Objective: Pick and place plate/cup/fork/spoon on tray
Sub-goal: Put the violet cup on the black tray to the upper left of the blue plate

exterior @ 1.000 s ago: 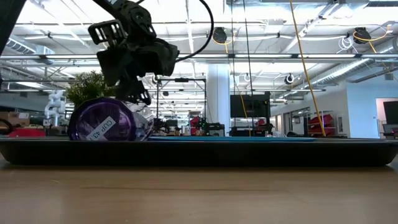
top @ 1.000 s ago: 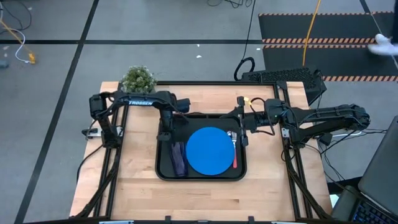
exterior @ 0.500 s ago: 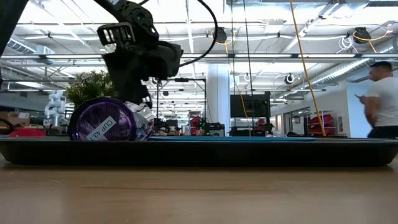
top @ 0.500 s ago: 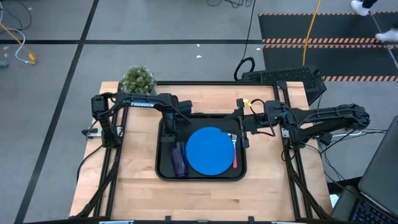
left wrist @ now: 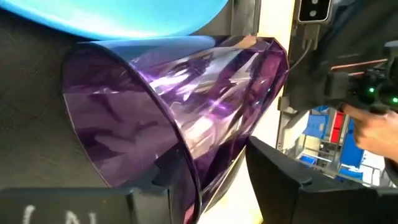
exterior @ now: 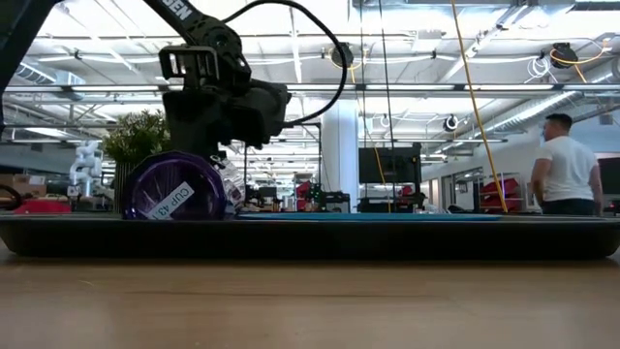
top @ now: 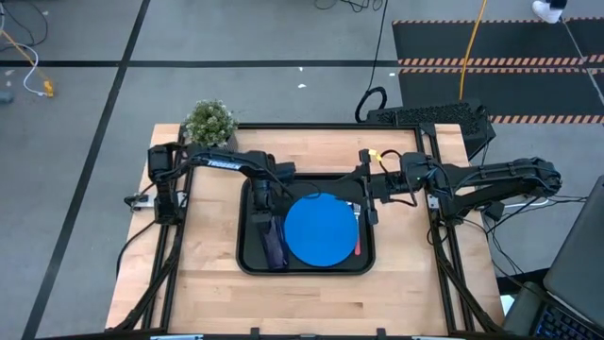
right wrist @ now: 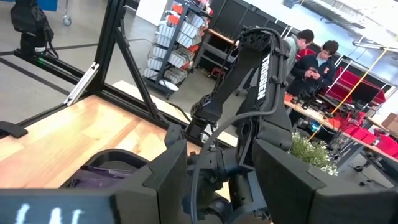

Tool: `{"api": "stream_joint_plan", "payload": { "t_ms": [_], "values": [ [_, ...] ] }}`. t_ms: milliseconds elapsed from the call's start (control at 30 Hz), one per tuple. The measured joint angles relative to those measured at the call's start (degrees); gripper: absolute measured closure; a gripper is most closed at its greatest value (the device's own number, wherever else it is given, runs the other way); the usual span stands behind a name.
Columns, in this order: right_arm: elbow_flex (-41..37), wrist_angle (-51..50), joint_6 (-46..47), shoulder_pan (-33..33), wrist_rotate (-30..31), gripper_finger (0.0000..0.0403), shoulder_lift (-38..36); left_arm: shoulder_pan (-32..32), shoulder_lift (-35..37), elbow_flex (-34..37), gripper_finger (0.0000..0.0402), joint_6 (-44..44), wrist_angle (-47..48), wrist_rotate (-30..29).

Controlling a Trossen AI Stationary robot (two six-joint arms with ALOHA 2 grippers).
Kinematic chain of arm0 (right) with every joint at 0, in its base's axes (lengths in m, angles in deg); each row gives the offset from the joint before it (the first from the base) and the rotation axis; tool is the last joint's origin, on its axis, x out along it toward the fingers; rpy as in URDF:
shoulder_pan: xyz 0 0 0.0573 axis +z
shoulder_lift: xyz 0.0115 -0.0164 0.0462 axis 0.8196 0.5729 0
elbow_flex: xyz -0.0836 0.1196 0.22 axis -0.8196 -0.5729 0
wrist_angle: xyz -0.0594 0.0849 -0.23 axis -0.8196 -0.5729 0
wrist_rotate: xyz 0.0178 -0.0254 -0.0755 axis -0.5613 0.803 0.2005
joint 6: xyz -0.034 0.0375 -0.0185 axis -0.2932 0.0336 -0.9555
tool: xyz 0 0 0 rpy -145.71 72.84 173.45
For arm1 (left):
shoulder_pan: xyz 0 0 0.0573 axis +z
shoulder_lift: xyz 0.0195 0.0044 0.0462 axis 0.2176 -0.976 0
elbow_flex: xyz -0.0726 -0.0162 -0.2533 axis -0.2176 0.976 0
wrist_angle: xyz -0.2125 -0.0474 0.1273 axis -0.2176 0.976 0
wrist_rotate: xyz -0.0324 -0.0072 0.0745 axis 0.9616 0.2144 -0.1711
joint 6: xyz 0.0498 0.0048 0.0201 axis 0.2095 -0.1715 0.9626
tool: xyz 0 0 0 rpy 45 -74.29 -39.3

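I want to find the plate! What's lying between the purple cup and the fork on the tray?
The blue plate, seen from above, fills the stretch between the cup and the fork.

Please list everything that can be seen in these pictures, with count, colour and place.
flat round plate: one, bright blue, tray's middle
plastic tumbler cup: one, dark purple, on its side in the tray, left of the plate
metal-tined fork: one, red-pink handle, right of the plate
rectangular rimmed tray: one, black, table centre
potted plant: one, green, far left corner
people: at least three, one in a white shirt, room behind
left claw: closing on the cup
right claw: open, over the tray's right rim
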Motion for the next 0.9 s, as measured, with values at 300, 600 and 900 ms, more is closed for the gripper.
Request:
{"api": "stream_joint_plan", "payload": {
  "t_ms": [300, 600, 900],
  "values": [
    [0.00, 0.10, -0.07, 0.00, 0.11, 0.0227, 0.00, 3.56, 4.56, -0.07, 0.0386, 1.39, 6.36, 3.97],
    [0.00, 0.52, 0.09, 0.00, 0.10, 0.0227, -0.02, 6.15, 12.82, -4.19, 0.0393, -0.50, 16.49, -7.77],
    [0.00, 1.28, 1.73, 0.00, -0.03, 0.0227, -0.02, 4.98, 16.91, -16.13, 0.0393, -7.02, 24.86, -31.74]
  ]
}}
